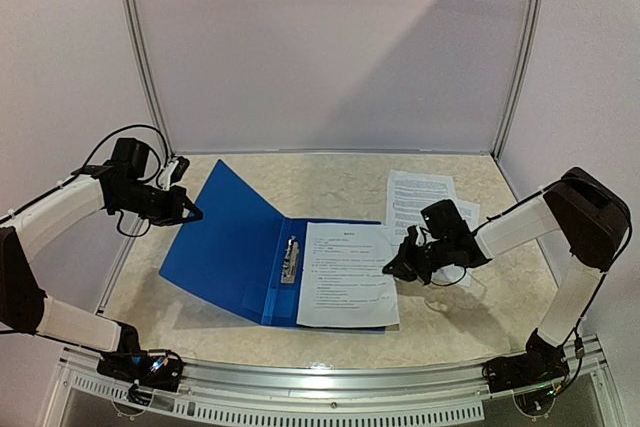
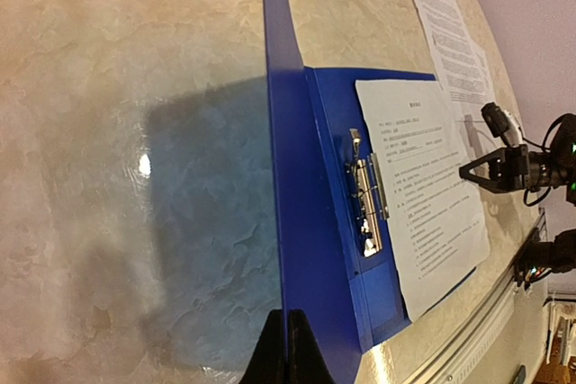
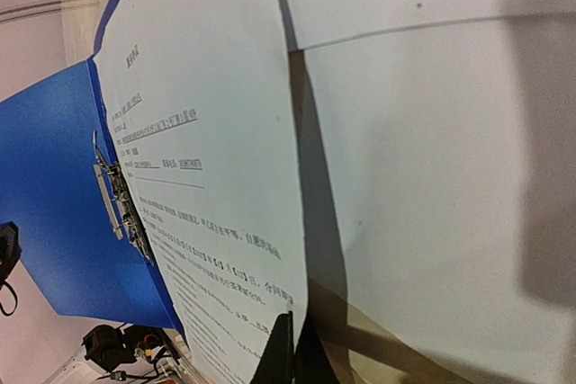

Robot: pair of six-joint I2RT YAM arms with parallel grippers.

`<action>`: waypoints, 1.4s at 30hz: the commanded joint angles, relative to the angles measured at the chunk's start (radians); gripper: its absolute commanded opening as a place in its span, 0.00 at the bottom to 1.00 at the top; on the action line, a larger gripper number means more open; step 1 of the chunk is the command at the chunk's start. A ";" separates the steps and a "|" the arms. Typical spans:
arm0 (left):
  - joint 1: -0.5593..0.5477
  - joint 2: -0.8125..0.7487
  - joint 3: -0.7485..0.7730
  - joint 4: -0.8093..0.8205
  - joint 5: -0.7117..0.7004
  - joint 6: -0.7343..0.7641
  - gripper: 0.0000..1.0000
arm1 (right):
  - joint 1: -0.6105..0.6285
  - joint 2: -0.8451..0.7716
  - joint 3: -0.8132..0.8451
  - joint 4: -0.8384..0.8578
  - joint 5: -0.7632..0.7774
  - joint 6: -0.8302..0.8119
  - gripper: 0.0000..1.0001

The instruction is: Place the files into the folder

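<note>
Open near the middle of the table: the folder, royal blue, silvery clip at the spine. Front cover tilted up off the tabletop, pinched at its outer edge by the left gripper, fingers pressed tight together. One sheet lying on the folder's right half beside the clip, right edge nipped by the right gripper, closed just as tight. Remaining files flat on the table just beyond that gripper. Lines of black print on every page (too small and blurred to read).
</note>
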 commanded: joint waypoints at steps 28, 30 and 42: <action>0.000 -0.011 -0.029 0.026 0.014 -0.006 0.00 | 0.146 -0.037 0.366 -0.636 0.360 -0.279 0.00; 0.000 -0.012 -0.030 0.025 0.013 -0.005 0.00 | 0.154 -0.014 0.403 -0.677 0.380 -0.313 0.00; 0.000 -0.013 -0.026 0.023 0.013 -0.005 0.00 | 0.208 0.088 0.554 -0.886 0.524 -0.419 0.00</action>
